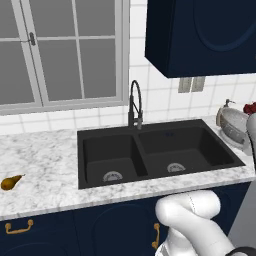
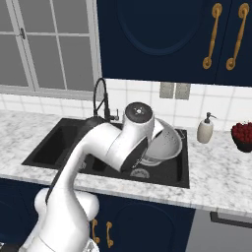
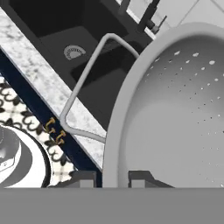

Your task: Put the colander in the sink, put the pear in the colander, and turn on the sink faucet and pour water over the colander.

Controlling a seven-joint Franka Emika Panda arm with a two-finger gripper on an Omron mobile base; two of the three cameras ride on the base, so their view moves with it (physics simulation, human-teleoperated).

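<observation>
colander [image 3: 175,109] | white-silver, perforated | wire side handle | rim pinched by fingers [image 3: 139,178]

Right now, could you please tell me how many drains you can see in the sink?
2: the left basin's drain and the right basin's drain of the sink, both uncovered in the left base view.

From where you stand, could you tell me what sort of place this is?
A rendered home kitchen, most likely: a black double-basin sink with a gooseneck faucet set in a marble counter, and navy cabinets above.
</observation>
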